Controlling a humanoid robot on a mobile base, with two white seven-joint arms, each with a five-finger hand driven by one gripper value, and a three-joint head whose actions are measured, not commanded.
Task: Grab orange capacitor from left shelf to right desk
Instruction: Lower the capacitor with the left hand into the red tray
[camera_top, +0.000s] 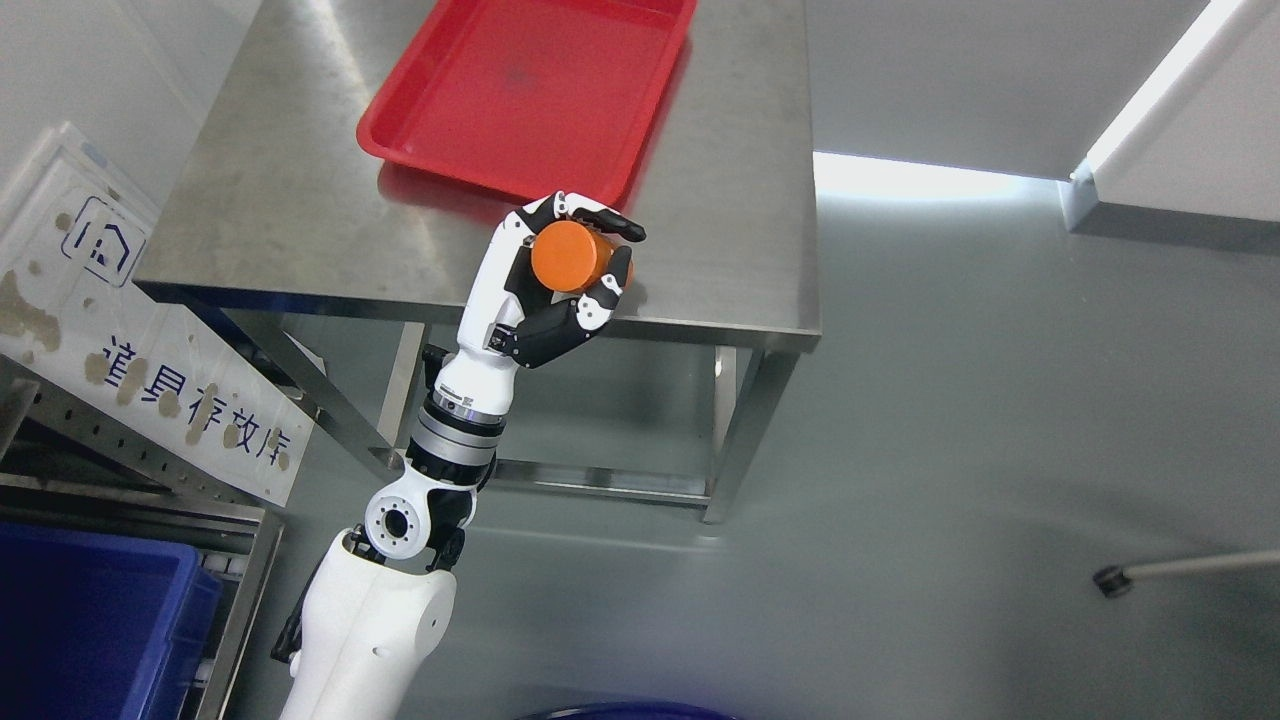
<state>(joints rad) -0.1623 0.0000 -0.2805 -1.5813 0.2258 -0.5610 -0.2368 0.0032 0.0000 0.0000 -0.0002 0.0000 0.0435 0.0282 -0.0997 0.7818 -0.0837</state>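
- The orange capacitor (570, 257) was in the air, above the near edge of the steel desk (290, 200).
- I saw my left hand (553, 278) holding it, with the fingers (600, 216) curled around its body.
- A red tray (400, 125) lay on the desk, just beyond the hand.
- The shelf (120, 480) with a blue bin (90, 620) was at lower left.

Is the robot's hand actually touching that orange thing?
Touching. The head view shows the left hand with fingers wrapped around the orange capacitor, holding it.

A steel table (300, 200) stands on glossy grey floor (1000, 420) beside white walls (1190, 150).
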